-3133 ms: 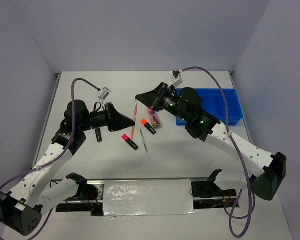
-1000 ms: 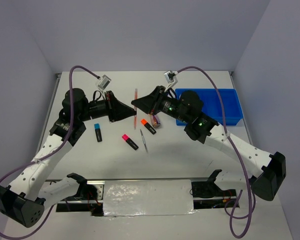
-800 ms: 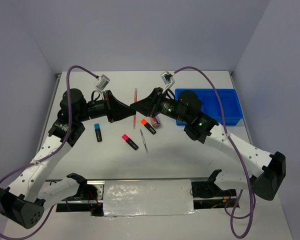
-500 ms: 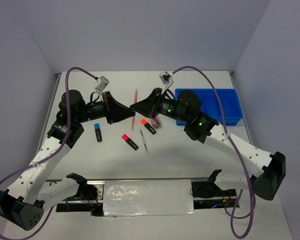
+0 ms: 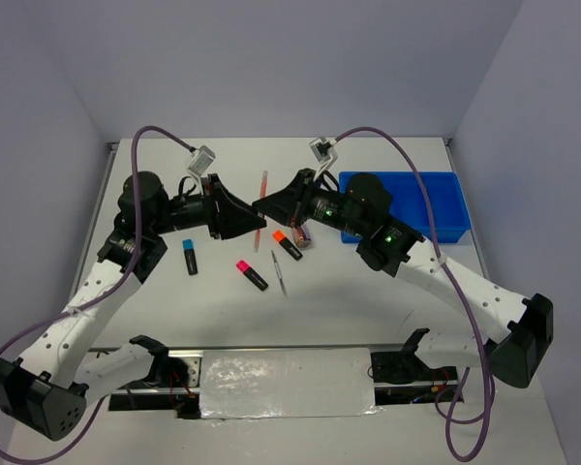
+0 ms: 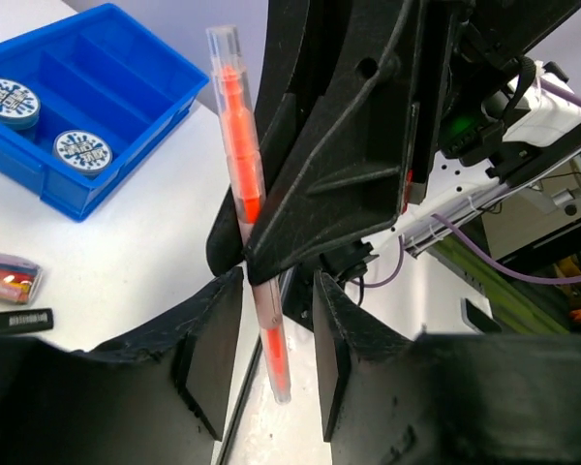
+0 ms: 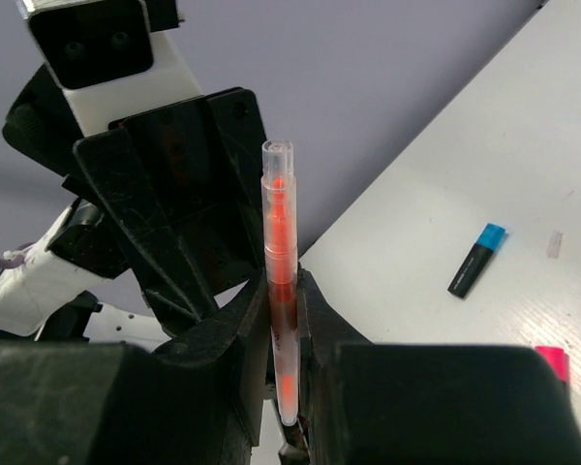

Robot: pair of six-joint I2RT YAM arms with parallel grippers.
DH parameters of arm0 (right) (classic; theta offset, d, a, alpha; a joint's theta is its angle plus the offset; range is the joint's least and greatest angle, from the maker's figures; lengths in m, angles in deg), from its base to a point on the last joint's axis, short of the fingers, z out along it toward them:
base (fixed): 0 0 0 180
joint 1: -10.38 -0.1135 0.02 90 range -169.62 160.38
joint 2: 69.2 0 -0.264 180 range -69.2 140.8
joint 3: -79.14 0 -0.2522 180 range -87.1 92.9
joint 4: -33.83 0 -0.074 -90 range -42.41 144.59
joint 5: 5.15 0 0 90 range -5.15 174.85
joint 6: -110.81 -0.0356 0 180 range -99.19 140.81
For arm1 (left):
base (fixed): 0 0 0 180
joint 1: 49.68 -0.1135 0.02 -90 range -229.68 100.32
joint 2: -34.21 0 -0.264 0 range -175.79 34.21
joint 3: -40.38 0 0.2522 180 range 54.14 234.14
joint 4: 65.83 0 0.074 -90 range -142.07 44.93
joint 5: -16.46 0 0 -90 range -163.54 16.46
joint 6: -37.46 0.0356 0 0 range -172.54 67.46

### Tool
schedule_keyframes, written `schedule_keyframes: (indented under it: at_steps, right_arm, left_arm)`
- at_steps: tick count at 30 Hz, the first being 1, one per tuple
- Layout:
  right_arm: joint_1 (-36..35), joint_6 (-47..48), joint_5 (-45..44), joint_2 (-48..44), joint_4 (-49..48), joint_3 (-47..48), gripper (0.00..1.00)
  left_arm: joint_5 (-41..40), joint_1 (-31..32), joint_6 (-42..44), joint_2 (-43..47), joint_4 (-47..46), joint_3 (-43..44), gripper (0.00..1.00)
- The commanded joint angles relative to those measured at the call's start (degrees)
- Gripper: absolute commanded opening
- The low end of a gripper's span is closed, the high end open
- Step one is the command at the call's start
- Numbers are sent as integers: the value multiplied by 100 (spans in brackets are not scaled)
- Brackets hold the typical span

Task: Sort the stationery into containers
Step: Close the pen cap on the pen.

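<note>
Right wrist view: the right tool (image 7: 283, 291) is clamped on the clear, orange-cored pen (image 7: 279, 242), holding it upright above the desk (image 5: 349, 300). The left wrist view shows what that one hides: the left tool (image 6: 276, 320) with its fingers parted either side of the pen's lower end. It also shows 2 tape rolls (image 6: 82, 147) in the blue tray (image 6: 126, 126). Only my top view shows 3 highlighters (image 5: 252, 274) and a grey pen (image 5: 279, 273) lying on the desk.

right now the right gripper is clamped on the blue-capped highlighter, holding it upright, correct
No: the right gripper is clamped on the clear orange pen, holding it upright, as the right wrist view shows.
</note>
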Motion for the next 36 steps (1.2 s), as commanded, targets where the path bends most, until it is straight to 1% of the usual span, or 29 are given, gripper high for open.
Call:
schedule_keyframes:
  at_steps: [1, 2, 3, 4, 6, 7, 8, 9, 10, 11, 12, 13, 14, 16, 18, 20, 23, 29, 30, 33, 36]
  right_arm:
    - [9, -69, 89, 0, -272, 303, 0]
    - [10, -78, 89, 9, -298, 303, 0]
    - [10, -95, 89, 9, -351, 268, 0]
    - [10, -148, 81, 9, -360, 268, 0]
    - [1, -148, 72, 9, -377, 285, 0]
    - [1, -174, 72, 18, -360, 303, 0]
    - [9, -174, 89, 35, -334, 355, 0]
    - [10, -157, 89, 44, -316, 390, 0]
    - [10, -131, 98, 70, -316, 408, 1]
    - [10, -113, 142, 62, -316, 434, 8]
    - [27, -61, 133, 44, -307, 435, 20]
    - [45, -43, 107, -17, -299, 426, 51]
    - [132, -43, 89, -43, -281, 391, 62]
    - [273, -42, 116, -131, -202, 364, 72]
    - [545, -86, 212, -175, -193, 347, 73]
    - [660, -78, 247, -210, -115, 391, 73]
    - [871, 19, 388, -193, 9, 583, 73]
    - [968, 2, 704, -61, 28, 760, 66]
    - [968, -33, 800, -35, -17, 743, 62]
    - [959, -139, 898, 9, -88, 681, 56]
    - [950, -96, 933, 18, 18, 654, 58]
  left_arm:
    - [260, 6, -323, -102, -754, -49, 47]
    - [304, 6, -359, -119, -912, -58, 43]
    - [313, 15, -403, -154, -965, -67, 32]
    - [321, 24, -430, -189, -1001, -67, 27]
    - [382, 33, -465, -242, -1089, -85, 20]
    - [392, 41, -491, -260, -1098, -94, 19]
    - [418, 59, -509, -286, -1150, -111, 7]
    - [418, 68, -483, -295, -1133, -111, 0]
    - [410, 68, -439, -304, -1063, -94, 0]
    - [409, 68, -404, -304, -993, -67, 0]
    - [418, 68, -317, -295, -862, -6, 0]
    - [410, 68, -237, -295, -739, 38, 0]
    - [409, 68, -158, -269, -616, 82, 0]
    - [392, 68, 114, -243, -246, 161, 0]
    - [462, 68, 255, -216, -53, 188, 0]
    - [559, 68, 334, -199, -8, 153, 0]
    - [489, 68, 588, -172, 343, 196, 0]
    - [401, 68, 756, -190, 634, 258, 0]
    - [383, 68, 765, -198, 668, 275, 0]
    - [339, 68, 792, -234, 713, 319, 0]
    - [286, 68, 801, -260, 713, 363, 0]
